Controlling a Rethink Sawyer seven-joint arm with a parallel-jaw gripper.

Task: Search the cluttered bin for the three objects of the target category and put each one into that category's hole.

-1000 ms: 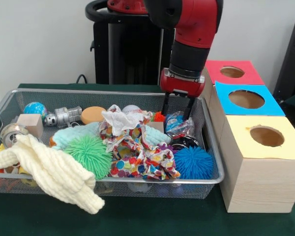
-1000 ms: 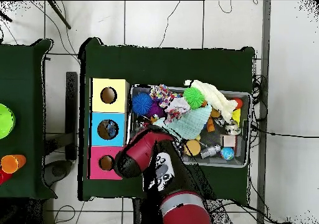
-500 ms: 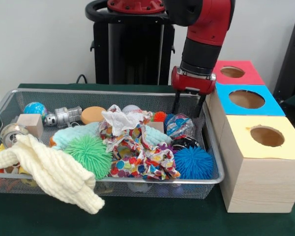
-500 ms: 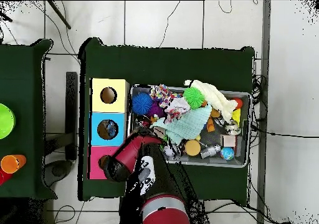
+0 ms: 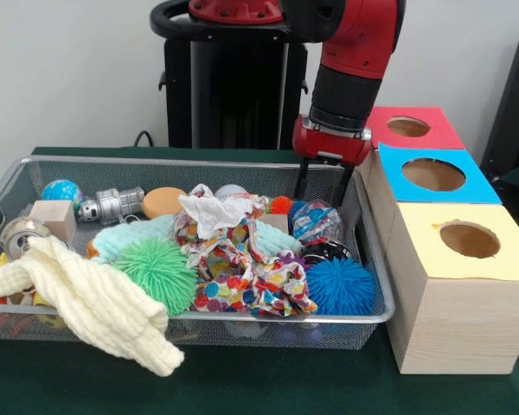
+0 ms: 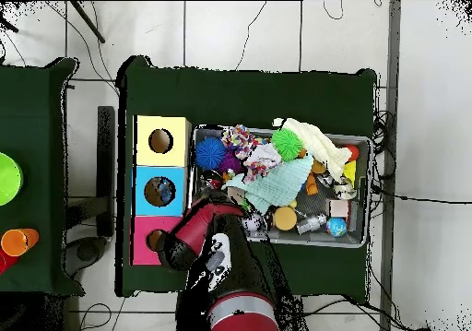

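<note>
Since the target category cannot be read from the views, the likeliest candidate is judged to be the crumpled clear-and-blue plastic wrapper (image 5: pixel 316 220), which lies directly under the claw. It would probably be very light, thin and slippery, crushing and crackling under any pressure. A pinch across a raised fold near its top looks safer than a grip on its flat sides. Its surface is glossy and creased, and red and blue print shows through the film.

The wrapper rests at about 2 o'clock from the centre of the grey wire-mesh bin (image 5: pixel 368 246), close to the right wall. A small orange spiky ball (image 5: pixel 280 205) sits just beside it at 10 o'clock. A black round object (image 5: pixel 327 251) touches it at 6 o'clock, with a blue spiky rubber ball (image 5: pixel 341 287) beyond. A polka-dot cloth (image 5: pixel 242 277) is heaped at 8 o'clock.

The black two-fingered claw (image 5: pixel 317 197) hangs just above the wrapper, fingers spread and empty.

At 3 o'clock from the bin, on the green counter (image 5: pixel 242 380), stand three wooden boxes, each with one hole: yellow-topped (image 5: pixel 502 255), blue-topped (image 5: pixel 480 192) and red-topped (image 5: pixel 445 138).
</note>
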